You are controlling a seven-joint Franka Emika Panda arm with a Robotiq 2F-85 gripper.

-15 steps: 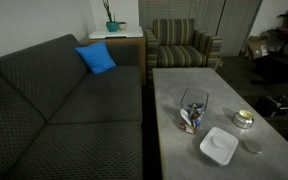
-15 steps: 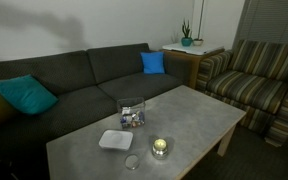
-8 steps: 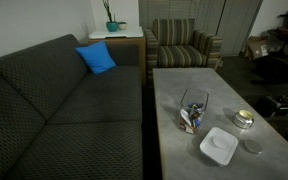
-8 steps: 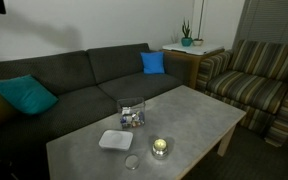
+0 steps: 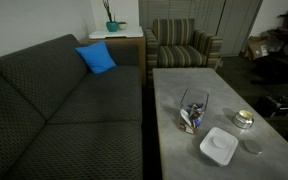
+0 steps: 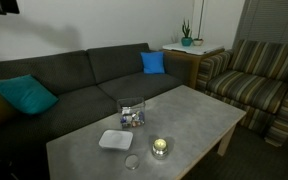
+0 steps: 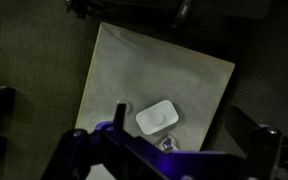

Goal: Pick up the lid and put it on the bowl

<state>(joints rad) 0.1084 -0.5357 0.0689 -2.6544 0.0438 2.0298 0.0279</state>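
The flat white square lid (image 5: 218, 146) lies on the grey table (image 5: 184, 85), next to the clear squarish bowl (image 5: 193, 110) with colourful items inside. Both show in the exterior views, lid (image 6: 115, 140) in front of bowl (image 6: 132, 113). In the wrist view the lid (image 7: 156, 117) sits far below, and the bowl (image 7: 167, 143) is partly hidden by my gripper body. My gripper (image 7: 184, 115) is high above the table, its fingers wide apart and empty. Only a dark bit of it (image 6: 2, 6) shows in an exterior view.
A round metallic tin (image 5: 244, 119) and a small grey disc (image 5: 252, 146) lie near the lid. A dark sofa (image 6: 74, 85) with blue cushions runs along the table. A striped armchair (image 6: 259, 80) and a side table with a plant (image 6: 189, 45) stand beyond.
A dark part of my arm has come into the top left corner of an exterior view. The things on the table have not moved.
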